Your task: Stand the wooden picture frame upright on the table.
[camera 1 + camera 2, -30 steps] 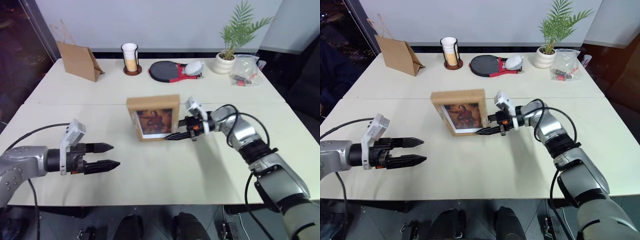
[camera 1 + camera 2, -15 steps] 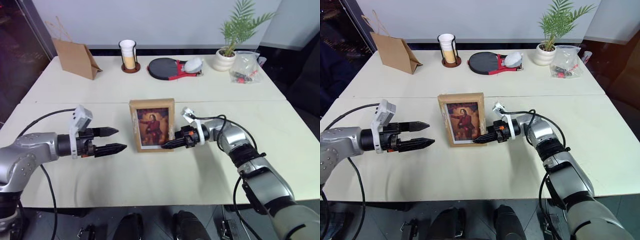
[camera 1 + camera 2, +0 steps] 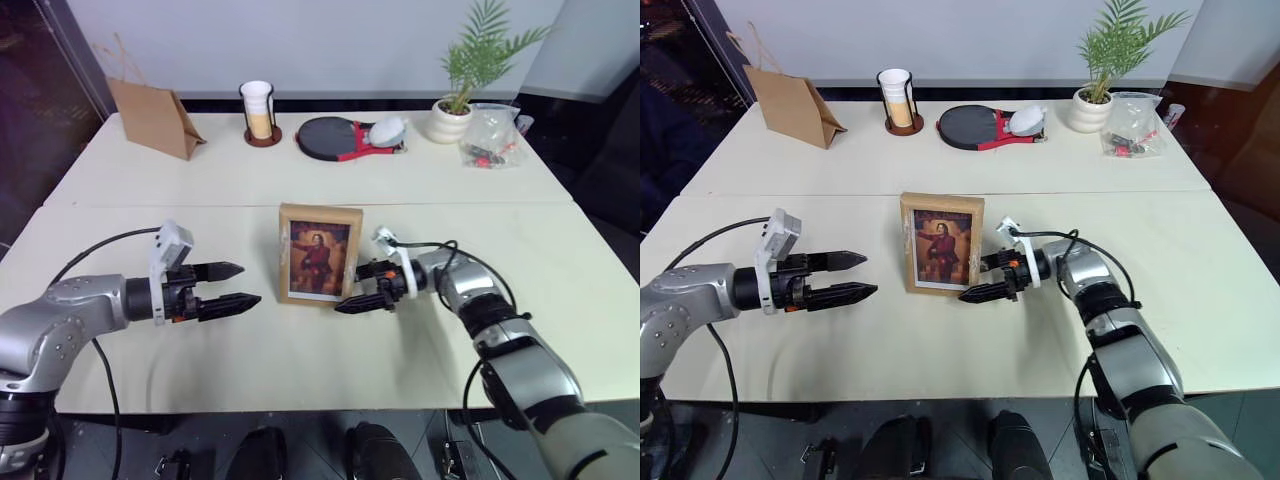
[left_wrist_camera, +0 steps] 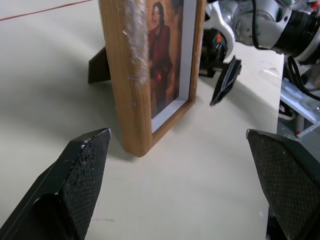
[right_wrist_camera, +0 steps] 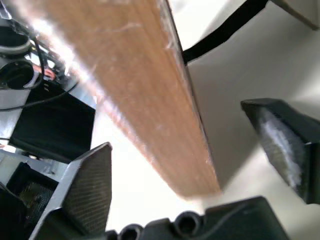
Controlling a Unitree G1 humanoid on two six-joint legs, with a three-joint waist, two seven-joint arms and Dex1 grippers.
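Note:
The wooden picture frame point(image 3: 320, 255) stands upright near the middle of the table point(image 3: 300, 350), its portrait of a figure in red facing me. Its dark fold-out stand point(image 4: 99, 65) props it from behind. My right gripper point(image 3: 350, 290) is open at the frame's right edge. In the right wrist view that wooden edge point(image 5: 150, 85) runs between its two fingers point(image 5: 90, 185) with a gap on each side. My left gripper point(image 3: 245, 284) is open a short way to the frame's left, pointing at it and holding nothing.
Along the table's far side stand a brown paper bag point(image 3: 155, 120), a stack of cups on a coaster point(image 3: 258, 112), a table tennis paddle point(image 3: 340, 138), a potted plant point(image 3: 455, 100) and a clear plastic bag point(image 3: 490, 140). A seam point(image 3: 150, 207) crosses the tabletop behind the frame.
My right gripper came down with the frame, then opened and let go of it. The frame now stands on the table by itself. My left gripper stayed open beside it.

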